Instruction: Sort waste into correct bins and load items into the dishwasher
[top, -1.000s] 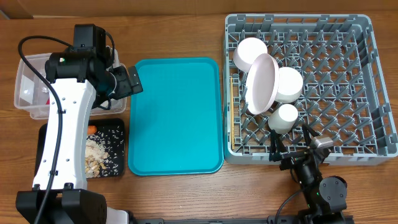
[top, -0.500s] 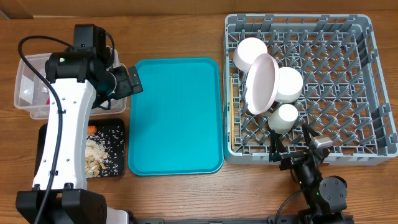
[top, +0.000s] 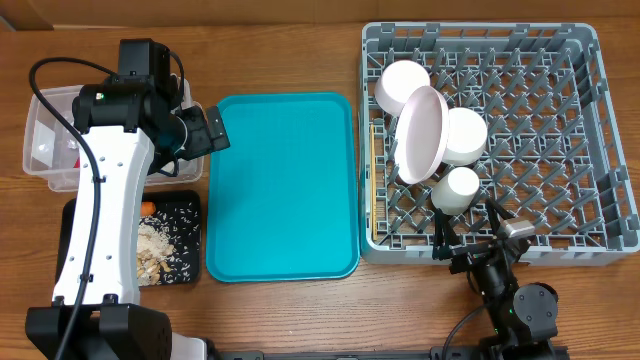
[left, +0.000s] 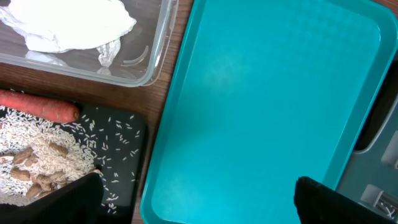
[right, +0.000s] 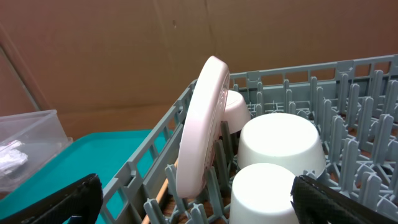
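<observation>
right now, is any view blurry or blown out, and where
Overhead: evenly lit and sharp, soft shadows only, across the grey rack and teal tray. Left wrist: tray crisp, but the white wad in the clear tub is nearly washed out; the tool's fingers are dark blurs. Right wrist: pink plate sharp, fingers dark and soft.

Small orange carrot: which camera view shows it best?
Left wrist view: the small orange carrot lies close and clear on the shallow black tray. Overhead shows only a sliver beside the left arm; right wrist, nothing.
</observation>
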